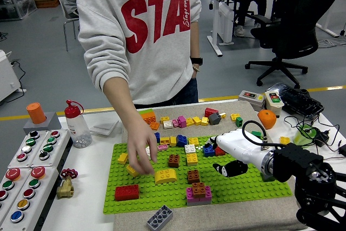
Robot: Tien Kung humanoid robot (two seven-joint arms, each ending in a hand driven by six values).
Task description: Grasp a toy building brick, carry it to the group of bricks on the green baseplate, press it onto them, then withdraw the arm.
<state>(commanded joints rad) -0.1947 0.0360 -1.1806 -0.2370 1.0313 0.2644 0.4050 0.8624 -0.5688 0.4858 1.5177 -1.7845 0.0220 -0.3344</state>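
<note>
The green baseplate (246, 189) lies on a tan mat with many bricks on it. A brown brick sits pressed on a pink brick (198, 192) near the plate's front, and another brown brick (193, 176) stands just behind. My right hand (220, 158) hovers right of them over the plate, fingers relaxed, holding nothing. A grey brick (160, 218) lies off the plate on the mat's front edge. The person's hand (141, 152) reaches down over the plate's left. My left hand is out of view.
A red brick (126, 192) and a yellow arched brick (165, 176) sit front left on the plate. Loose bricks (181, 121) lie behind it. Button panels (27, 171) and a bottle (77, 125) stand left. An orange (266, 118), switch boxes and cables are at the right.
</note>
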